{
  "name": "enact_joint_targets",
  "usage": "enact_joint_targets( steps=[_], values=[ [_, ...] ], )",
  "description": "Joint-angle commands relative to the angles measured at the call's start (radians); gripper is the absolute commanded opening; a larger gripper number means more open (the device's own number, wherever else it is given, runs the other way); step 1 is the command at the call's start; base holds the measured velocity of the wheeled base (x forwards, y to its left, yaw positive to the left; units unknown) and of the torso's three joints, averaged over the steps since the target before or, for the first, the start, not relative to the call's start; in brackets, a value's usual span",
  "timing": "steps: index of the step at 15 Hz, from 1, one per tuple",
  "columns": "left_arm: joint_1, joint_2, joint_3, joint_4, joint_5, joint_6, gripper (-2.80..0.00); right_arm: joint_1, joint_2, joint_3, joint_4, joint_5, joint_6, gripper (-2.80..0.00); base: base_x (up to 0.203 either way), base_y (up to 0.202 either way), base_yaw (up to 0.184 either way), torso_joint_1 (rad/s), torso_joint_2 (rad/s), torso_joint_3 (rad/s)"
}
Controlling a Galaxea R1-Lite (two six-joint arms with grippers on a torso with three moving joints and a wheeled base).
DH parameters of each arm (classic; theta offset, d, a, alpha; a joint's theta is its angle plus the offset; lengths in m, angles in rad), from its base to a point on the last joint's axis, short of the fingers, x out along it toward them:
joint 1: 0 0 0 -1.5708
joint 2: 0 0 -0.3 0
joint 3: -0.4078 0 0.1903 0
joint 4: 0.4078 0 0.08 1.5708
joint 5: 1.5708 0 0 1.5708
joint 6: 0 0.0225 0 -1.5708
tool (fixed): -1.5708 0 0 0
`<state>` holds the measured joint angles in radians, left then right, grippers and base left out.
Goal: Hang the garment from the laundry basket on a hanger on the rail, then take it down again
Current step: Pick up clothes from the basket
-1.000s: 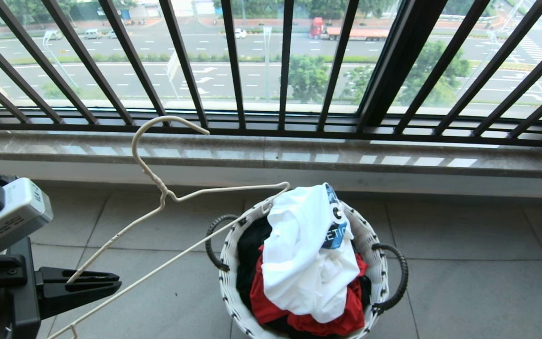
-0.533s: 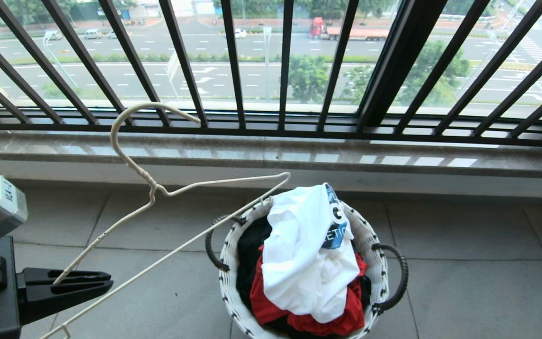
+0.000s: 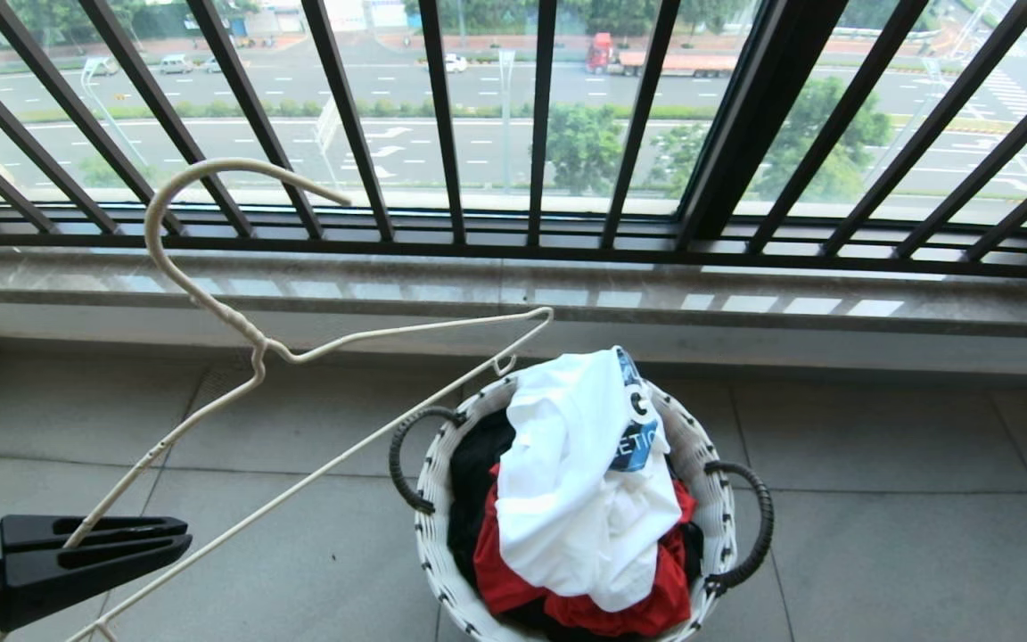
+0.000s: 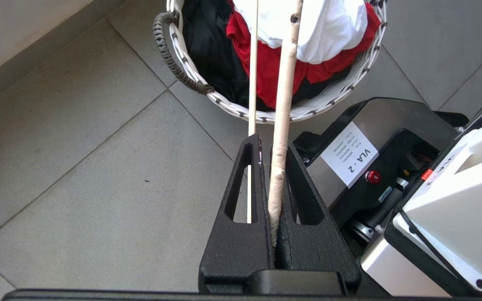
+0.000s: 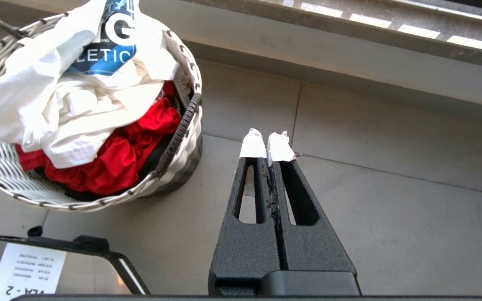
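The white garment (image 3: 567,481) with its blue print lies crumpled on top of the round woven laundry basket (image 3: 701,446) on the tiled floor. At the lower left, my left gripper (image 3: 188,538) is shut on one arm of the cream wire hanger (image 3: 257,348). The hanger's hook points up toward the window and its far end hovers just above the basket's back rim. In the left wrist view the hanger arm (image 4: 283,104) runs out from between the jaws of the left gripper (image 4: 272,144). My right gripper (image 5: 267,144) is shut and empty, low beside the basket (image 5: 98,202). The rail is out of view.
A black barred window railing (image 3: 513,134) and a stone sill (image 3: 513,294) run across the back. Red cloth (image 3: 513,571) and black cloth (image 3: 473,481) lie under the garment. The robot's base (image 4: 370,159) stands close beside the basket.
My left gripper has drawn back toward the left edge with the hanger. The hanger's hook has swung up and left, and its far end has lifted off the basket rim.
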<state>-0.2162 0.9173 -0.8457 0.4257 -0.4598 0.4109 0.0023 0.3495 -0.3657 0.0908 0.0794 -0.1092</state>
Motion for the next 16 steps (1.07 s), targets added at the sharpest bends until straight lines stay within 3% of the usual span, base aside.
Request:
enact_joint_targets(
  steps=[1, 4, 7, 12, 16],
  values=[
    [0.001, -0.002, -0.001, 0.002, 0.000, -0.002, -2.80, 0.001, 0.264, -0.085, -0.001, 0.008, -0.008, -2.80, 0.000, 0.000, 0.000, 0.000, 0.00, 0.000],
    [0.001, 0.000, -0.007, 0.002, 0.007, -0.009, -2.80, 0.014, 0.529, -0.187, -0.007, 0.035, 0.001, -2.80, 0.000, 0.000, 0.000, 0.000, 0.00, 0.000],
    [0.001, 0.005, -0.011, 0.001, 0.009, -0.009, -2.80, 0.077, 0.797, -0.283, -0.071, 0.047, 0.078, -2.80, 0.000, 0.000, 0.000, 0.000, 0.00, 0.000],
    [0.011, 0.028, -0.041, 0.002, 0.016, -0.046, -2.80, 0.326, 1.172, -0.483, -0.201, 0.033, 0.140, -2.80, 0.000, 0.000, 0.000, 0.000, 0.00, 0.000],
    [0.038, 0.024, -0.045, -0.018, 0.016, -0.047, -2.80, 0.420, 1.337, -0.634, -0.221, -0.005, 0.148, -2.80, 0.000, 0.000, 0.000, 0.000, 0.00, 0.000]
  ],
)
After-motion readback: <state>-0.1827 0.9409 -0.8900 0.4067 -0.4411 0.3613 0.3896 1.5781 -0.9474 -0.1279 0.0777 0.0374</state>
